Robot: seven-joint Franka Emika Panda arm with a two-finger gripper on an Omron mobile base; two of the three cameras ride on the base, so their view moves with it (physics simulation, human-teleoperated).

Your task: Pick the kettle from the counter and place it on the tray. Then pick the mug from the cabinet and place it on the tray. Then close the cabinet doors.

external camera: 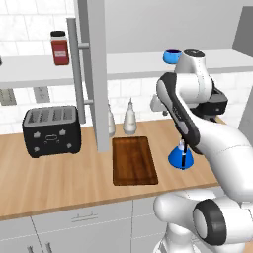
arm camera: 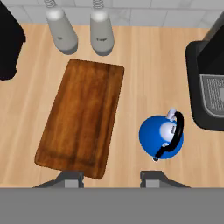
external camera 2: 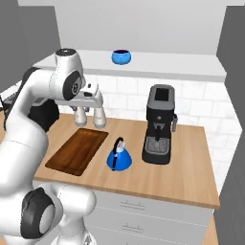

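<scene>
The blue cone-shaped kettle stands on the wood counter, just right of the dark brown tray, which lies bare. My gripper hangs high over the counter and looks straight down. Its fingers are open with nothing between them, and the kettle lies a little ahead and to the right of them. The blue mug sits on the cabinet's white shelf. A grey cabinet door stands swung open over the counter.
A black toaster stands left of the tray. Two white bottles stand at the wall behind it. A black coffee machine stands close to the kettle's right. A red jar is on the shelf.
</scene>
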